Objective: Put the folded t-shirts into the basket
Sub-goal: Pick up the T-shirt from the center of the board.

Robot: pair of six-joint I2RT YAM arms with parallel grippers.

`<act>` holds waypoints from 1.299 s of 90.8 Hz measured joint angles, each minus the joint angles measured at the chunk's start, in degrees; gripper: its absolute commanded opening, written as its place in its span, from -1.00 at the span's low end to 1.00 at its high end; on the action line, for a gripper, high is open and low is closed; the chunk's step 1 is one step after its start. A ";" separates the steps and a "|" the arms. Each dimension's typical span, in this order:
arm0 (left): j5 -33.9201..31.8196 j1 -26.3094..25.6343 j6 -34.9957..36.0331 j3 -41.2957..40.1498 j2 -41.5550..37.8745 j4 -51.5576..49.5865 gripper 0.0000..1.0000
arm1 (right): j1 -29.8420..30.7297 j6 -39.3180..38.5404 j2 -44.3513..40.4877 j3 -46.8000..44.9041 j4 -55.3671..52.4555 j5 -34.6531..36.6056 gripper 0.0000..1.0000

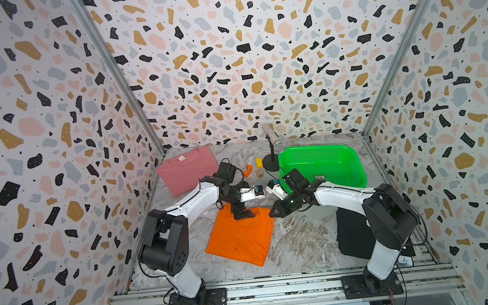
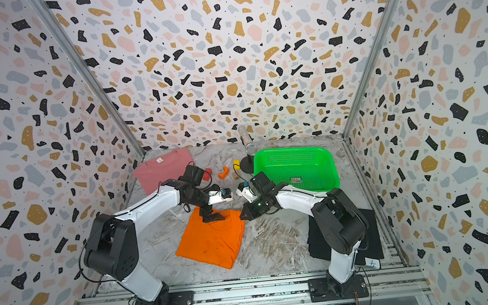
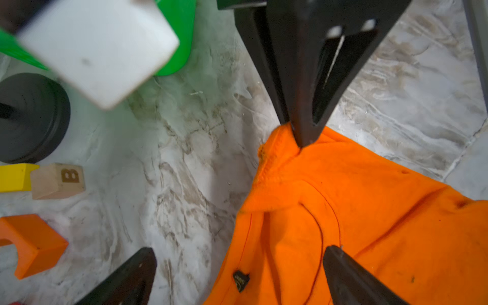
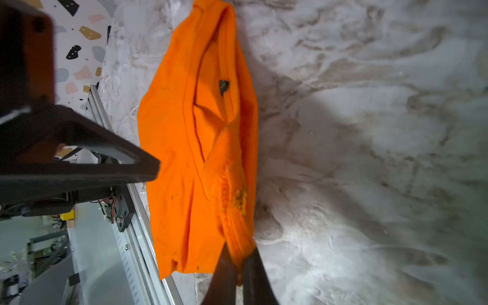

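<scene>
The orange folded t-shirt (image 1: 239, 238) (image 2: 211, 240) lies mid-table. My right gripper (image 1: 272, 212) (image 4: 240, 261) is shut on its far right corner, and the cloth bunches up between the fingers (image 3: 301, 132). My left gripper (image 1: 243, 215) (image 3: 240, 250) stands open over the shirt's far edge near the collar, one finger above the cloth and one above the table. The pink t-shirt (image 1: 187, 170) lies at the far left. The black t-shirt (image 1: 352, 234) lies at the near right, partly under my right arm. The green basket (image 1: 314, 147) (image 2: 290, 148) stands at the far right with only a small sticker in it.
A microphone on a round black stand (image 1: 273, 153) stands just left of the basket. Small blocks lie near it: a yellow one (image 1: 258, 162), an orange one (image 1: 248, 170), a wooden one (image 3: 58, 181) and a red one (image 2: 207, 174). Patterned walls close in three sides.
</scene>
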 measured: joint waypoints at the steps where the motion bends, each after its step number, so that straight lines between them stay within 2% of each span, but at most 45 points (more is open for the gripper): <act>1: 0.33 0.00 -0.20 0.09 0.24 0.09 1.00 | 0.13 -0.42 -0.22 -0.04 0.15 0.15 -0.89; 37: 10.32 0.00 -4.50 2.03 2.54 -1.49 0.98 | 1.22 -8.37 -4.48 -7.37 8.37 4.37 -1.00; 47: 12.13 0.00 -3.50 5.27 4.28 -4.15 0.87 | 1.33 -9.84 -5.84 -9.79 11.21 4.90 -1.00; 53: 12.79 -0.02 -1.11 7.50 5.79 -6.69 0.77 | 1.33 -10.64 -6.71 -10.69 12.79 5.42 -1.00; 77: 13.57 -0.17 10.19 10.43 8.83 -14.93 0.78 | 1.42 -14.71 -10.99 -15.98 20.92 6.23 -1.00; 95: 13.31 -0.85 14.40 13.88 11.58 -17.64 0.78 | 1.42 -22.18 -13.18 -24.15 35.43 5.44 -1.00; 104: 13.03 -1.51 17.00 15.61 13.18 -19.04 0.75 | 1.42 -24.68 -12.61 -25.24 39.47 5.11 -1.00; 118: 11.85 -2.82 20.85 16.15 14.08 -21.57 0.49 | 1.49 -26.08 -11.89 -25.07 43.82 4.61 -1.00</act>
